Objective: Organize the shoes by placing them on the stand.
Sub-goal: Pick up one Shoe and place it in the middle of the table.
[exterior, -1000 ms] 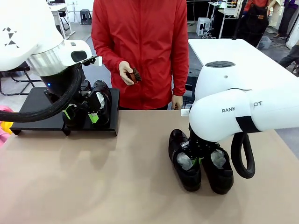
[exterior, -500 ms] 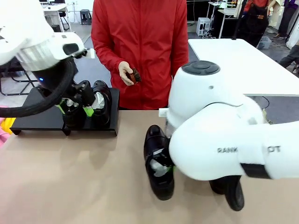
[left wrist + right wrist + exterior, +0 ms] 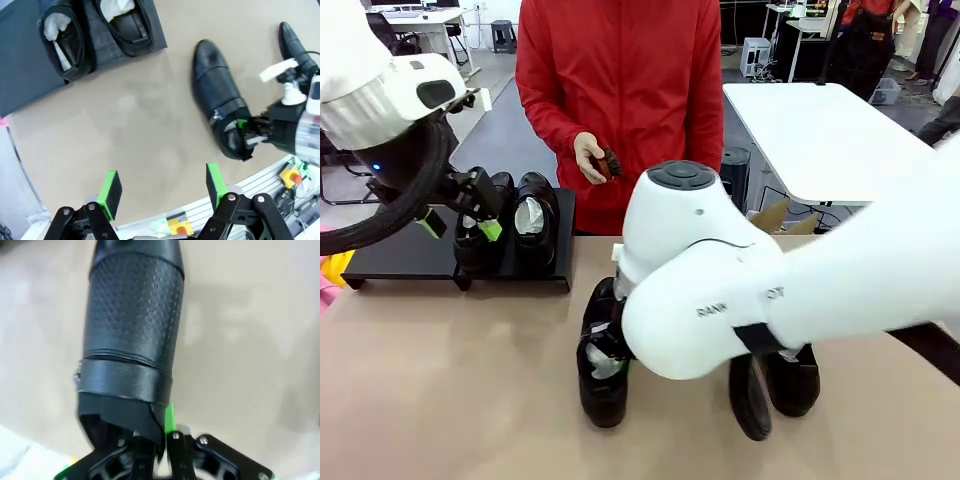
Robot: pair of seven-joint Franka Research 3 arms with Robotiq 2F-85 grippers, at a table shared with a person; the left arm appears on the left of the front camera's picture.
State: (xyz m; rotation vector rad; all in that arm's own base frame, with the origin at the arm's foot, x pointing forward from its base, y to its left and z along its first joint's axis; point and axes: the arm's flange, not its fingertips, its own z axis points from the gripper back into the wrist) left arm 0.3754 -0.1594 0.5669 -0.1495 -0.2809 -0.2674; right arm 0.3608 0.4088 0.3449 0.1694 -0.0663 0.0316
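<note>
Bright, soft shadows (right wrist view blurry).

Front camera sits high on the robot's side, facing across the tabletop (image 3: 440, 400) to the person (image 3: 620, 90). The right arm (image 3: 720, 300) looms close to the lens. Left wrist camera hangs high, looking almost straight down past the left pincer (image 3: 162, 186). Both views catch the stand (image 3: 25, 80) and the middle shoe (image 3: 220, 95). Right wrist camera is jammed right up against that shoe, tabletop blurred behind.
</note>
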